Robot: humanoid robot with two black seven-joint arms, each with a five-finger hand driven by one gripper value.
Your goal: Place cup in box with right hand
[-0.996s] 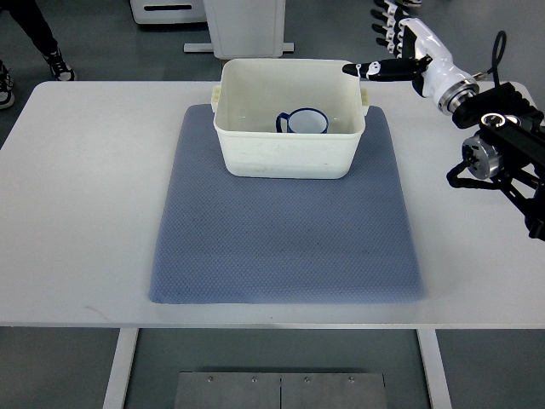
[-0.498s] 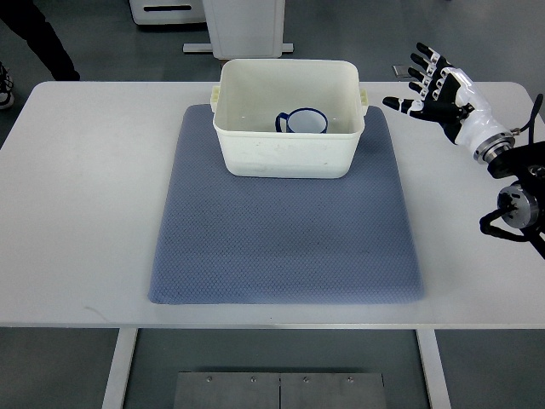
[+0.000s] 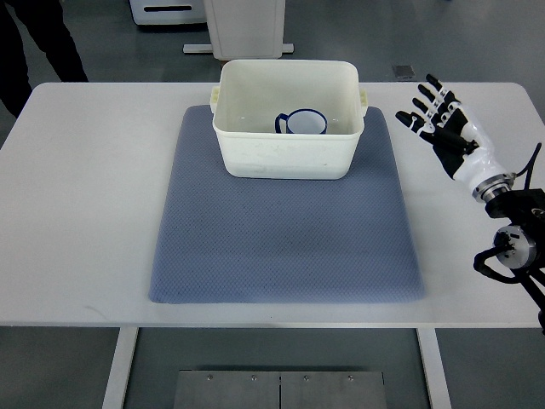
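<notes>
1. Person's dark-clothed leg (image 3: 38,43), top left corner, standing on the grey floor beyond the table.
2. White rectangular table (image 3: 85,187), spanning the whole view.
3. Blue-grey textured fabric mat (image 3: 285,239), lying flat at the middle of the table.
4. Cream rectangular plastic box (image 3: 285,153), open-topped, standing on the far end of the mat.
5. White enamel cup with dark blue rim and handle (image 3: 302,123), upright inside the box, towards its near wall, handle pointing left.
6. Right hand (image 3: 443,123), black and white, above bare table to the right of the mat, well apart from the box; fingers spread, holding nothing. Its arm enters from the right edge.
</notes>
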